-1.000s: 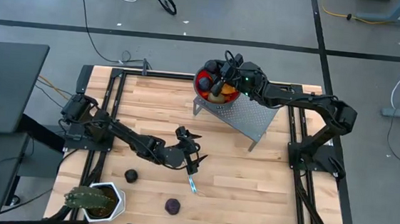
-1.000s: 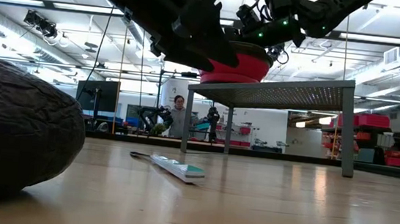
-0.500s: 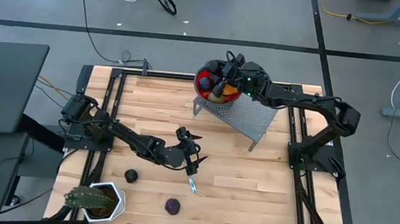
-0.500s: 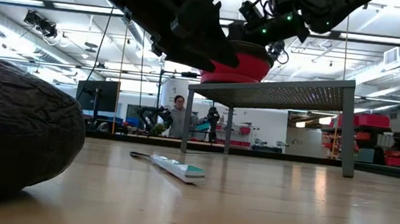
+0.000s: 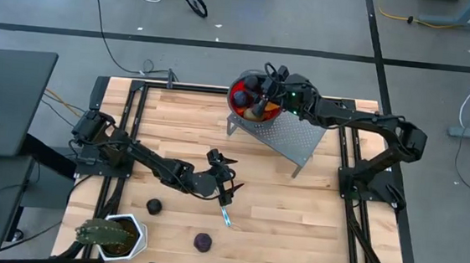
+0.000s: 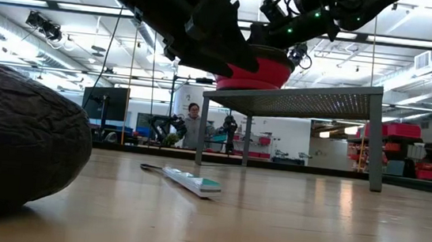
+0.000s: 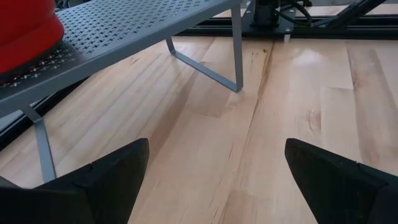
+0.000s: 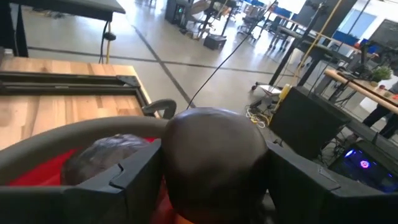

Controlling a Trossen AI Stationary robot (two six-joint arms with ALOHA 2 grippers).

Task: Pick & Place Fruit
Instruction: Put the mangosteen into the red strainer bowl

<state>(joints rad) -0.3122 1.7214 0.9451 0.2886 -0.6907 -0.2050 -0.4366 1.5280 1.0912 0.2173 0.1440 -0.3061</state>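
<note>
A red bowl [image 5: 236, 95] stands on a grey perforated stand [image 5: 289, 140] at the table's far side, with several fruits in it, among them a dark one [image 8: 102, 158]. My right gripper [image 5: 258, 90] hangs over the bowl, shut on a dark purple fruit [image 8: 214, 155]. My left gripper [image 5: 224, 179] hovers open over the table's middle with nothing between its fingers [image 7: 112, 180]. Two more dark fruits [image 5: 154, 206] [image 5: 203, 242] lie on the wood near the front left. My right gripper pinches the dark round fruit between its two fingers [image 8: 127, 177], one on each of its opposite sides [image 8: 174, 162]. The fingers reach in about level, slanting slightly down, from the table's right. The fruit sits above the bowl's inside; whether it touches the fruits beneath I cannot tell.
A silver-and-teal knife [image 5: 225, 216] lies on the wood just in front of my left gripper. A spiky green plant in a white pot [image 5: 113, 235] stands at the front left corner. Black frame rails run along the table's left and right sides. A person stands far off in the room [image 6: 192, 123].
</note>
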